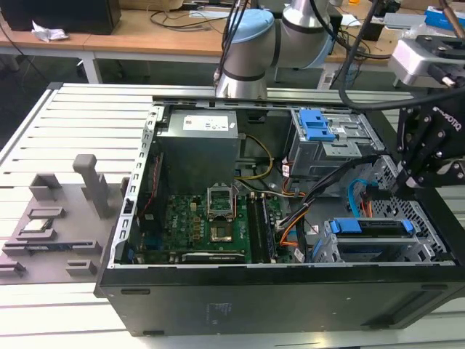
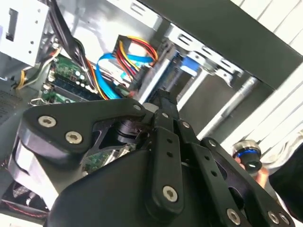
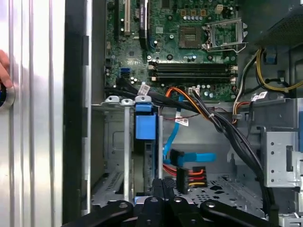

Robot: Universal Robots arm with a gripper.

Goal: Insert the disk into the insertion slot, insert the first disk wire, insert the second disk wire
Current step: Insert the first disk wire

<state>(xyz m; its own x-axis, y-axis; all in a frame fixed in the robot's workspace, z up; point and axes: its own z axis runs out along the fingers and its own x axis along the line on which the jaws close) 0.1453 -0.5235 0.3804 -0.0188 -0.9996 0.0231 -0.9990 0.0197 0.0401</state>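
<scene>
- Blue-framed disk (image 1: 370,227) sits inside the insertion slot (image 1: 378,253).
- Second disk wire (image 3: 201,157) curls just beside the disk.
- Gripper (image 3: 164,185) hovers near the disk, jaws drawn narrow.

The disk (image 1: 372,227) lies inside the insertion slot (image 1: 429,219).

- A green motherboard (image 1: 196,222) is seen inside the open black case (image 1: 254,302).
- Grey fixture blocks (image 1: 91,185) are set on the slatted bench (image 1: 80,116).

I see the blue-framed disk (image 1: 370,227) flat inside the perforated insertion slot (image 1: 328,251). The light-blue second disk wire (image 1: 353,200) loops just beyond.
</scene>
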